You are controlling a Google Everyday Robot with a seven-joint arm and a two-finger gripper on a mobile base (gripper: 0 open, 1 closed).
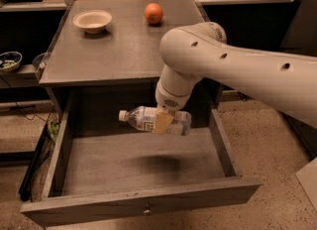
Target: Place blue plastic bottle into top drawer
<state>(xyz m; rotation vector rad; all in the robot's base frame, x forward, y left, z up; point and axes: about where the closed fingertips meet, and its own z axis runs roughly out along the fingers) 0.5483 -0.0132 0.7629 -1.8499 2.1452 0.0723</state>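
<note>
The blue plastic bottle (148, 119) lies on its side in the air, white cap pointing left, above the back half of the open top drawer (138, 162). My gripper (163, 121) hangs from the white arm and is shut on the bottle's middle, one tan finger pad (163, 122) across its label. The drawer is pulled far out, its grey floor bare with the bottle's shadow on it. Its front panel with the small round knob (146, 210) is nearest the camera.
A cream bowl (92, 20) and an orange (153, 13) sit on the grey table top (114, 50) above the drawer. A small dish (9, 60) sits on a low shelf at the left. Speckled floor lies to the right.
</note>
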